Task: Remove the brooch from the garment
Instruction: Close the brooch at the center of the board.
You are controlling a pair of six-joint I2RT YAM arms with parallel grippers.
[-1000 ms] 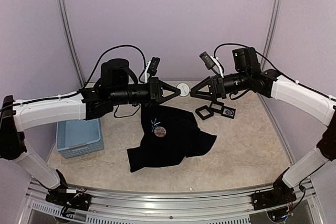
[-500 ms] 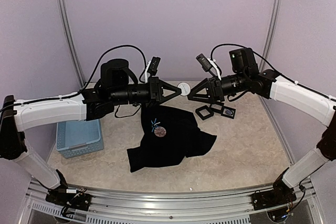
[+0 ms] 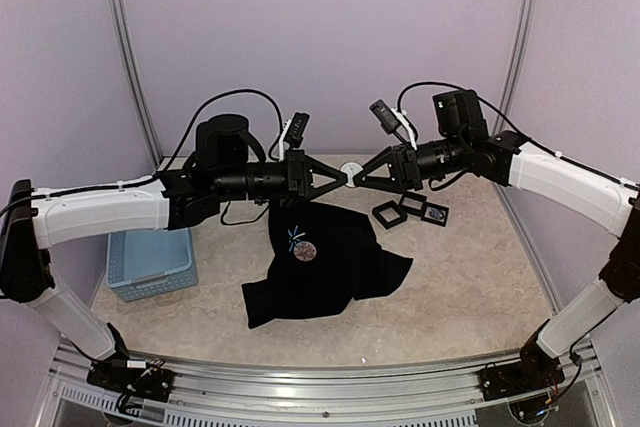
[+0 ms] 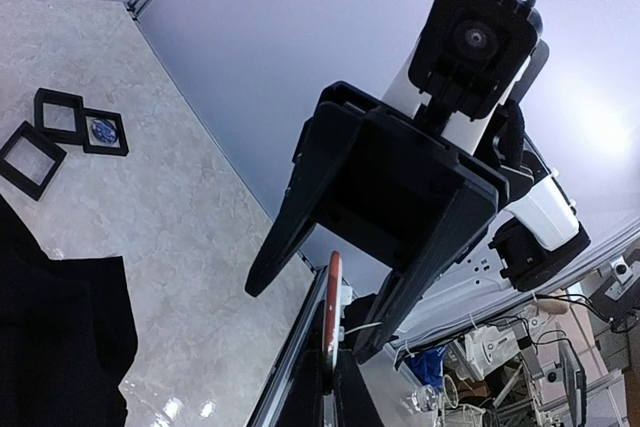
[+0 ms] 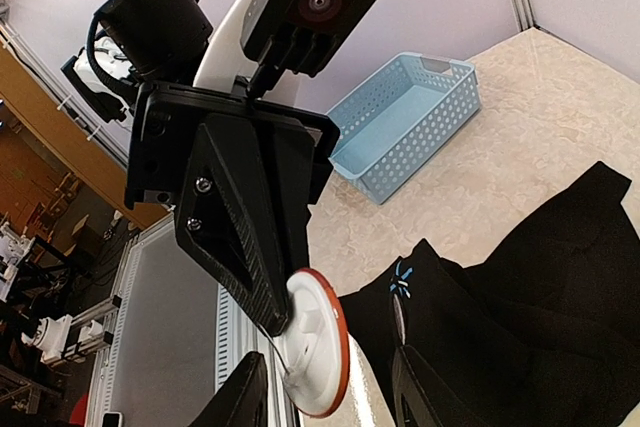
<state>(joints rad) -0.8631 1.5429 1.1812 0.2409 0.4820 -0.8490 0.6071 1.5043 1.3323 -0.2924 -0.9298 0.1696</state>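
Handover hazard: left gripper (image 3: 342,176) is pinching red-rimmed white disc (image 5: 315,347); right gripper (image 3: 359,179), part-open and empty, is straddling it; misaligned closure is risking a drop onto garment (image 3: 340,267).

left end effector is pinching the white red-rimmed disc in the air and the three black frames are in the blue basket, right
The left end effector does pinch the white red-rimmed disc in the air, but the three black frames lie on the table near the black garment, not in the blue basket. The top external view shows this.
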